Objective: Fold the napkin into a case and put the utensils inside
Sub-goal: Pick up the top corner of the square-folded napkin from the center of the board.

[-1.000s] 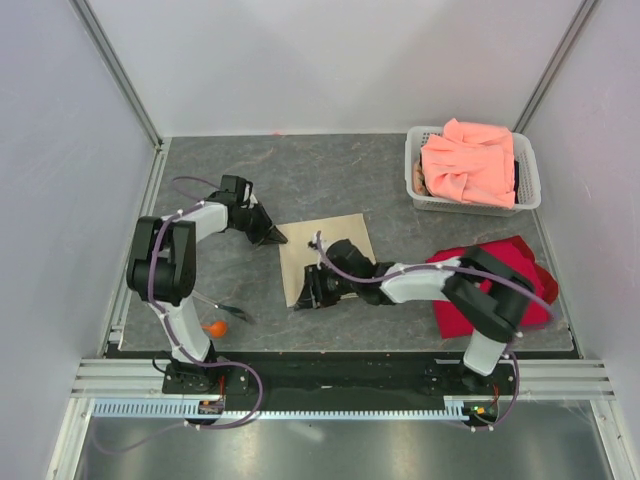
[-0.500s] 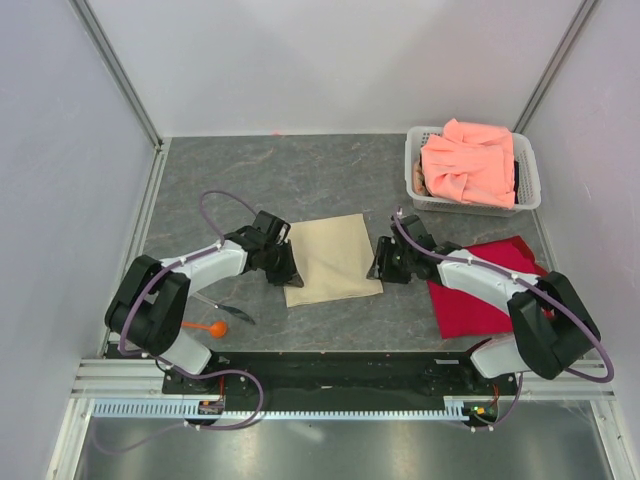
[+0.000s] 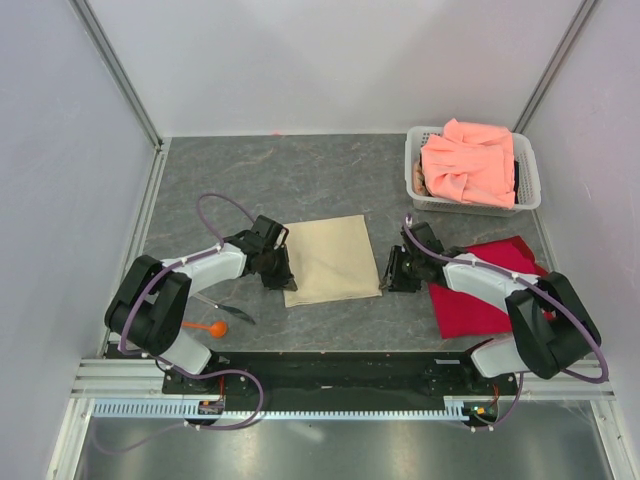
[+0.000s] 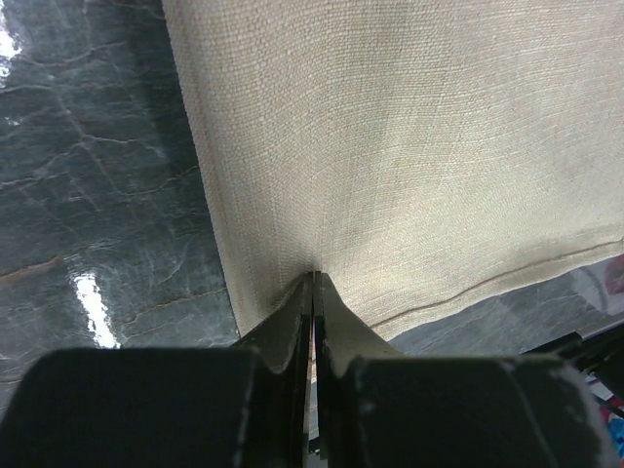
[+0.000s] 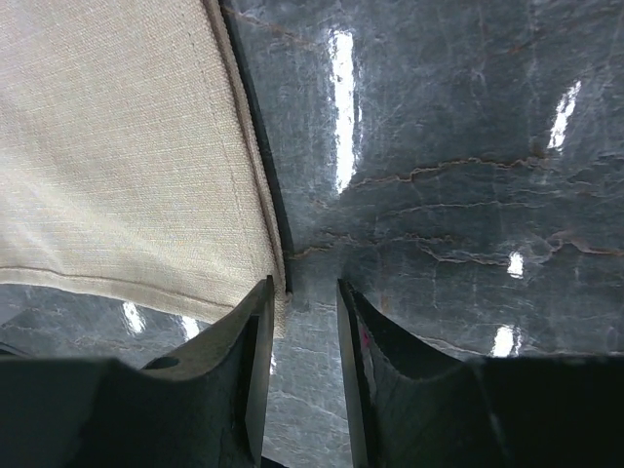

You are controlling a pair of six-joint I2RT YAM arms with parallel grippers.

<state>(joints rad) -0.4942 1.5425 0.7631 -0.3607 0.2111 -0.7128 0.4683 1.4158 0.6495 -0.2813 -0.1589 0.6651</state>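
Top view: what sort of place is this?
Likely a robot test booth: plain white walls enclose a dark table, with a left arm and right arm bolted at its near edge.

Napkin [image 4: 409, 146] matt woven cloth; table [image 5: 468, 146] glossy, stone-look.

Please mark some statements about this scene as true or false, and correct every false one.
1. The left gripper is shut on the near edge of the napkin. True.
2. The right gripper is holding the red cloth. False: its jaws stand apart over the bare table, next to the napkin's right edge.
3. The salmon-pink cloth is in the white basket. True.
4. The orange spoon lies on the napkin. False: it lies on the table near the left arm's base, apart from the napkin.
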